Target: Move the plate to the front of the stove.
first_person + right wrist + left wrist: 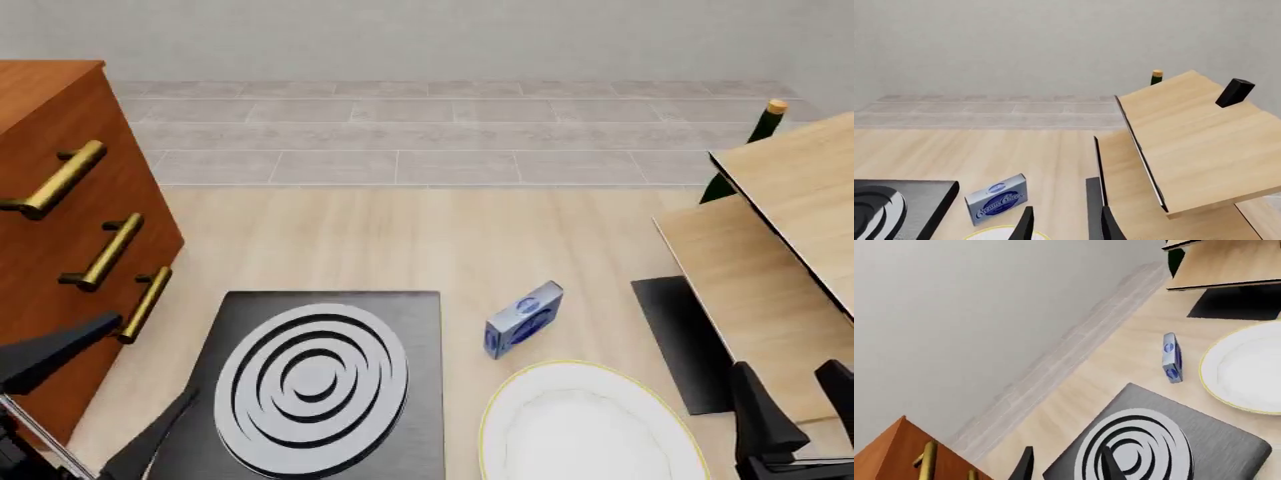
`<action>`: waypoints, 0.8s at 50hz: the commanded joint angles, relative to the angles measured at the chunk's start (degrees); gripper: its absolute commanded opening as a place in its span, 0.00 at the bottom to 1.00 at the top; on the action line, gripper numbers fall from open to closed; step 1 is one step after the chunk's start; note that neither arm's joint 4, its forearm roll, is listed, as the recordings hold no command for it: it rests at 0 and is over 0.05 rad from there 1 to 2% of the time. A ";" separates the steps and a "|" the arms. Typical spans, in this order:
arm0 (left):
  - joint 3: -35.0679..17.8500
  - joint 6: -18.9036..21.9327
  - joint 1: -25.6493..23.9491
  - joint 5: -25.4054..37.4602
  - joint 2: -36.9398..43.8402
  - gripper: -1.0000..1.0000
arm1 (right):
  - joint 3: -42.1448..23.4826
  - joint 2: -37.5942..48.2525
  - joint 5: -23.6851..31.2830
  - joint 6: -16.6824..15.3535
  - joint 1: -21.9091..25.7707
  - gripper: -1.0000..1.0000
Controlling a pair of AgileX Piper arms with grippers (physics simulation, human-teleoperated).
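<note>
The white plate [587, 432] with its thin gold rim lies on the table at the front right, beside the stove's right edge; it also shows in the left wrist view [1247, 371], and only a sliver of its rim [1006, 232] in the right wrist view. The black stove [320, 385] with grey ringed burner lies front left [1167, 450] [894, 205]. My left gripper [100, 400] [1067, 467] stands open at the stove's left edge, holding nothing. My right gripper [798, 400] [1066, 227] is open to the right of the plate, apart from it.
A small blue box [523, 320] [1171, 357] [996, 198] stands just behind the plate. A dark flat mat [681, 340] lies under a tilted wooden shelf [774, 250] at the right, with a green bottle [747, 140] behind it. An orange drawer cabinet [67, 230] stands at the left.
</note>
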 commanded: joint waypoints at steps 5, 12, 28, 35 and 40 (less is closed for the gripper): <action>-1.41 15.49 -8.63 -1.67 8.60 1.00 | -0.01 -0.04 0.13 0.16 0.18 1.00; -1.60 20.41 -12.71 -3.50 12.89 1.00 | -0.02 -0.02 -0.03 0.35 0.13 1.00; -2.15 26.43 -21.91 -12.98 27.20 1.00 | 0.02 0.35 -0.61 0.48 0.45 1.00; -5.06 26.55 -27.11 -16.18 34.94 1.00 | 0.02 1.56 -1.97 0.09 0.85 1.00; -6.60 26.77 -30.85 -18.74 40.37 1.00 | 0.02 1.41 -1.81 0.17 0.89 1.00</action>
